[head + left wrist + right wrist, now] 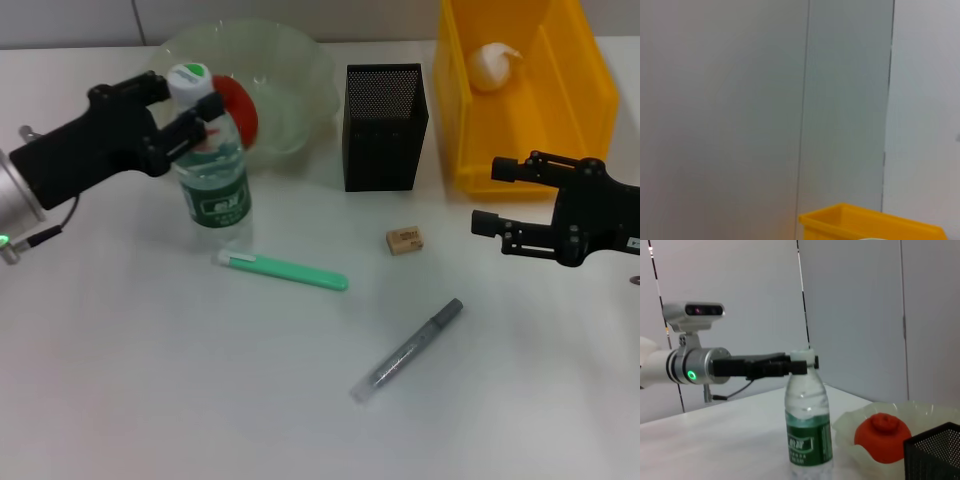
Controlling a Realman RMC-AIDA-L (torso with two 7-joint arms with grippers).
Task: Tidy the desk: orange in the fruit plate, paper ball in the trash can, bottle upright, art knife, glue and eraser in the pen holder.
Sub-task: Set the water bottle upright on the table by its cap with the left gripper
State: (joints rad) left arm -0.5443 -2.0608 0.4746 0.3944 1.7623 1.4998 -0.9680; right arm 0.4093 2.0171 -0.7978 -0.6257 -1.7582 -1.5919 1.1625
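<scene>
- Left gripper (190, 108): fingers closed on the neck of the small clear plastic bottle (213, 180) with green label, which stands upright at far left, just in front of the pale-green scalloped fruit plate (290, 75).
- Right gripper (495, 196): fingers open, holding nothing, near the bright yellow plastic trash can (580, 110).
- Risk: a sideways drag on release could topple the bottle onto the green art knife (283, 270).
- Tan eraser (405, 240) lies beside the black mesh pen holder (384, 125).

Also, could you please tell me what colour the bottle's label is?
Green with white print, clearest in the right wrist view on the bottle.
</scene>
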